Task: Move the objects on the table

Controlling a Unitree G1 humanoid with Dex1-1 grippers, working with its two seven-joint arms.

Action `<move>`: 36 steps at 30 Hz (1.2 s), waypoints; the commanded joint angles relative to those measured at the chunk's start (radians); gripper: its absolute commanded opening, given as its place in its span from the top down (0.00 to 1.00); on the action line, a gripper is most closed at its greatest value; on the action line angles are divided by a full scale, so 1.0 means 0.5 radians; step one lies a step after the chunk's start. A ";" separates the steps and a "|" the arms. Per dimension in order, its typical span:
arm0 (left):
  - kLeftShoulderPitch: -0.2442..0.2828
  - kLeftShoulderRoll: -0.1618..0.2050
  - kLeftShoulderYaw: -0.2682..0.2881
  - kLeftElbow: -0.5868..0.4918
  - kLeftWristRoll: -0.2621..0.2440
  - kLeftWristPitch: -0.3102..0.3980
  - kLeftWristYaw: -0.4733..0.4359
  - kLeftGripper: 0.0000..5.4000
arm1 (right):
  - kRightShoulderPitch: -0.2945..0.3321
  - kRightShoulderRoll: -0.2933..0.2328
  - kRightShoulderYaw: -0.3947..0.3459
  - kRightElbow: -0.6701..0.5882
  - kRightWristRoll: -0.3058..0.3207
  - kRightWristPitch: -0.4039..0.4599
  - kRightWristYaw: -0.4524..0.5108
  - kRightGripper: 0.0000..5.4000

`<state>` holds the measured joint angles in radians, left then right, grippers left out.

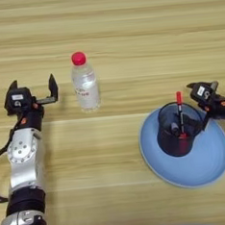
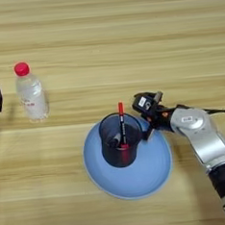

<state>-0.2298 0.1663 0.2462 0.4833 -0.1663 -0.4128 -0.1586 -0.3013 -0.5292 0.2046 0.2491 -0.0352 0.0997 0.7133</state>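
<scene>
Beside the dark translucent cup (image 2: 121, 145), our right claw (image 2: 145, 122) sits at the rim; it is open and not gripping. A thin red-tipped pen (image 2: 121, 124) stands inside the cup, which rests on the round light-blue plate (image 2: 139, 179). Our left claw (image 1: 33, 92), fingers spread and empty, waits just left of the small clear plastic water bottle with red cap (image 1: 85, 83) on the wooden table (image 1: 126, 26). We judge the cup or pen step is underway; next comes steady alignment at the rim.

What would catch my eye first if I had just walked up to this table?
Probably the dark cup standing on the blue plate with a red-tipped pen inside it, the right gripper close beside it. Further left stands a red-capped water bottle, near the open left gripper.
</scene>
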 commanded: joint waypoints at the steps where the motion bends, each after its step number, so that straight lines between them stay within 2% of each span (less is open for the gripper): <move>1: -0.018 -0.008 -0.011 0.010 -0.004 -0.015 -0.002 0.00 | -0.070 0.051 -0.012 0.094 -0.036 0.013 -0.064 0.01; 13: -0.019 -0.004 -0.017 0.022 0.001 -0.018 -0.007 0.00 | -0.255 0.174 -0.038 0.409 -0.074 -0.066 -0.228 0.01; 22: -0.017 -0.002 -0.025 0.027 -0.001 -0.021 -0.010 0.00 | -0.319 0.200 -0.052 0.497 -0.071 -0.110 -0.251 0.01; 29: -0.023 0.001 -0.029 0.044 -0.001 -0.032 -0.007 0.00 | -0.301 0.180 -0.086 0.424 -0.007 -0.088 -0.181 0.01; 36: -0.028 0.006 -0.030 0.060 -0.004 -0.047 -0.013 0.00 | -0.217 0.139 -0.149 0.150 0.081 0.001 -0.077 0.01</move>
<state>-0.2308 0.1671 0.2306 0.5039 -0.1664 -0.4263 -0.1605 -0.4349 -0.4371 0.1457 0.3859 -0.0101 0.0708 0.6559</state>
